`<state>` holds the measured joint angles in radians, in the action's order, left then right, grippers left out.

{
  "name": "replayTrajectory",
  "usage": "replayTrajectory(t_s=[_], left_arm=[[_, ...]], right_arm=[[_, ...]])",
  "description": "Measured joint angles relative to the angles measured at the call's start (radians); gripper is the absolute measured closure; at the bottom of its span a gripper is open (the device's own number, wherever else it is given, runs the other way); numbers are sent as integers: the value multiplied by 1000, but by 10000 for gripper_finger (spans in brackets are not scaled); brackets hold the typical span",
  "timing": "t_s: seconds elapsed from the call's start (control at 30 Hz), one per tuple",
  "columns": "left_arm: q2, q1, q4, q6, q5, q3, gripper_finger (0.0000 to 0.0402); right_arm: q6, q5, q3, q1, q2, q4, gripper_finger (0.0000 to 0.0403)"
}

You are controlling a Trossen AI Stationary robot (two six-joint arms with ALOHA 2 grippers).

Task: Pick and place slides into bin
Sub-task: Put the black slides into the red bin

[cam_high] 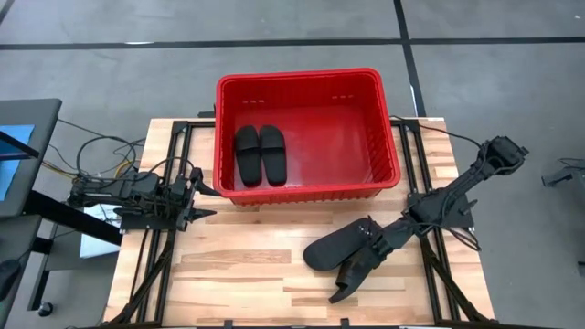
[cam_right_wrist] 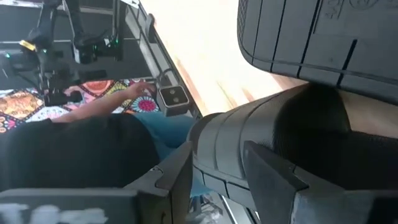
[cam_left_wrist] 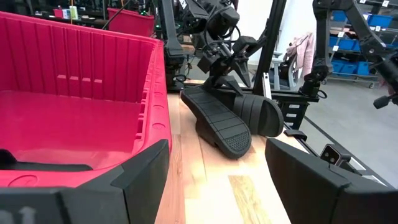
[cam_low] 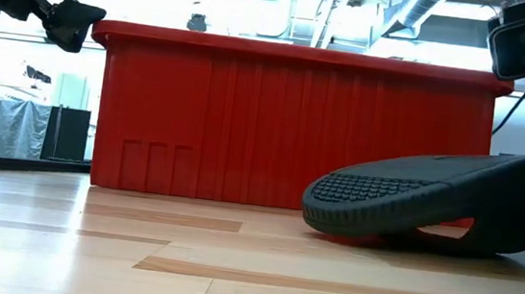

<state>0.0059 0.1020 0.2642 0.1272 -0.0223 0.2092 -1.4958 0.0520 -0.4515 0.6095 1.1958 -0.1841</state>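
Note:
The red bin [cam_high: 297,82] stands at the table's far middle, and two black slides [cam_high: 260,153] lie flat side by side on its floor at the left end. Two more slides lie on the wood in front of the bin's right end. One slide [cam_high: 331,249] is tilted, its tread [cam_left_wrist: 224,124] showing and its toe [cam_low: 364,191] off the table, leaning on the other slide [cam_left_wrist: 261,115]. My right gripper [cam_high: 361,256] comes slanting down from the right and is part open at that other slide. My left gripper [cam_high: 203,201] waits open at the table's left edge, pointing level. My right gripper has the strap [cam_right_wrist: 224,146] of the nearer slide between its two fingers, one finger [cam_right_wrist: 171,180] on each side of the strap. The fingers come slanting down from the table's right. The slide's sole rests on the table, and the tilted slide leans against it.
Bare wood lies in front of the bin and left of the two slides. Black frame rails [cam_high: 164,238] run along the table's left and right sides. Beyond the table's edge a person's hand [cam_right_wrist: 134,92] shows in the right wrist view.

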Motion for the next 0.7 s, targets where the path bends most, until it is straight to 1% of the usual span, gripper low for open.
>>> replayTrajectory(t_s=[0.17, 0.4, 0.7], left_arm=[[0, 0, 0, 0, 0, 0, 139], [0, 0, 0, 0, 0, 0, 139], [0, 0, 0, 0, 0, 0, 139]], right_arm=[[20, 4, 1, -41, -8, 4, 262], [63, 12, 1, -70, -6, 14, 256], [108, -4, 4, -89, -6, -42, 248]])
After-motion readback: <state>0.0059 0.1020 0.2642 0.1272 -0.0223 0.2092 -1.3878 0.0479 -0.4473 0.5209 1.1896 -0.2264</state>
